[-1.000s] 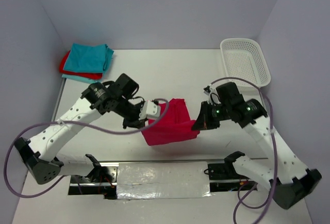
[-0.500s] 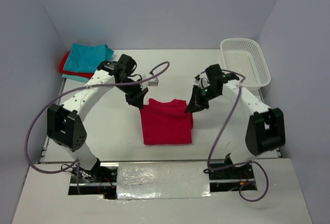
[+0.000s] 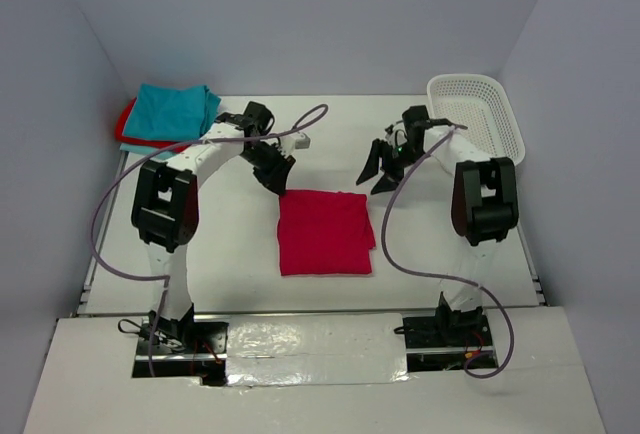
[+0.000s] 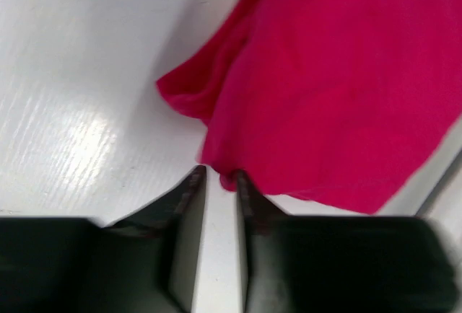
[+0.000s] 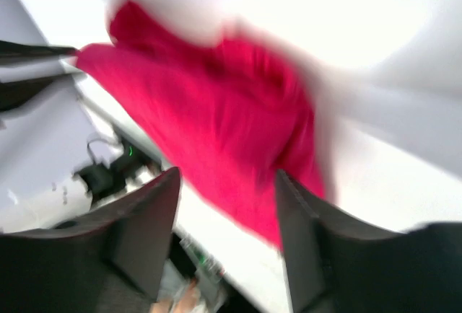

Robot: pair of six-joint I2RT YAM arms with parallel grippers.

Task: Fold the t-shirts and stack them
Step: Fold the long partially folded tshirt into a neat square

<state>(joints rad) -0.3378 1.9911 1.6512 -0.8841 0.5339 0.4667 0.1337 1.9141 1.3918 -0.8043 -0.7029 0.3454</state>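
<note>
Two pincers, both empty. We see the left pincer (image 3: 277,178) parted by a narrow slit, with a corner of the red shirt (image 3: 325,232) right at its tips. The right pincer (image 3: 377,176) gapes wide, clear of the cloth. The folded shirt lies flat, between them and nearer their bases. A teal-topped stack (image 3: 172,109) sits well left of the left pincer.

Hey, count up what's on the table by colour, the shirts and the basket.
Teal shirts: 2
Red shirt: 1
Magenta-red shirt: 1
White basket: 1
Total: 5 in view; the stack may hide more.
</note>
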